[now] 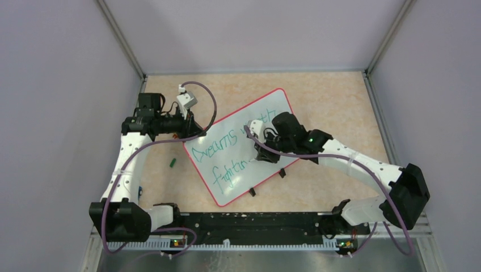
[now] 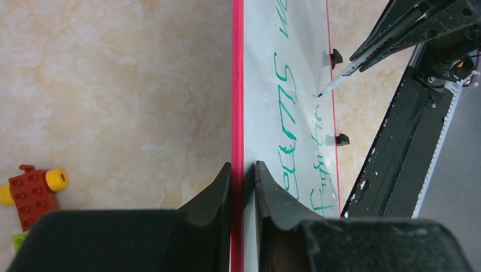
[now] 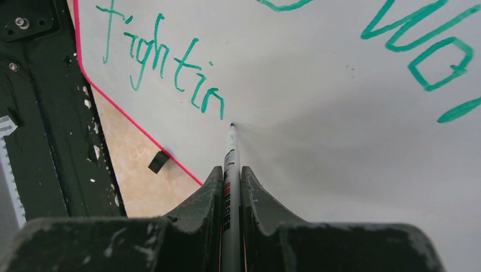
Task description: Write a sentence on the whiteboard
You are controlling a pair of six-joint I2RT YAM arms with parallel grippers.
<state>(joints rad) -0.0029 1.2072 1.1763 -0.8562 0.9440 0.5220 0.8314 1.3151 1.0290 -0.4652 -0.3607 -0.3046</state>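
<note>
Left end effector: the left end effector point(image 2: 243, 170) is clenched on the edge of the whiteboard point(image 1: 238, 126), one finger on each side of the red rim point(image 2: 237, 85). That looks like a bracing grip, there so the board cannot slide under the pen.
Right end effector: the right end effector point(image 3: 231, 170) is clamped on a marker point(image 3: 231, 150) that runs straight out ahead between the fingers. Held along the wrist's line like this, the tip goes wherever the wrist goes.
Marker tip: well ahead of the right fingers and down at the board face. It appears to touch, just past the "n".
Sentence: the sentence point(image 3: 164, 62) is in green, ahead and to the left of the right fingers. Its lower line reads "fightin" so far. Parts of the upper line show ahead and to the right.
Step in hand: probably the closing "g", with "for" to come, so I judge the writing well past halfway.
Board position: it lies angled on the worktop point(image 2: 113, 85), stretching away from the left fingers. A black foot point(image 3: 159, 161) peeks from under the rim, left of the marker.
Bystanders: toy bricks point(image 2: 31, 190) sit left of the left fingers and off the board, and a small green piece point(image 1: 172, 162) lies beside the board. Neither is involved.
Watch for: drag from the pen could pull the board, and the rim grip is what resists it.
</note>
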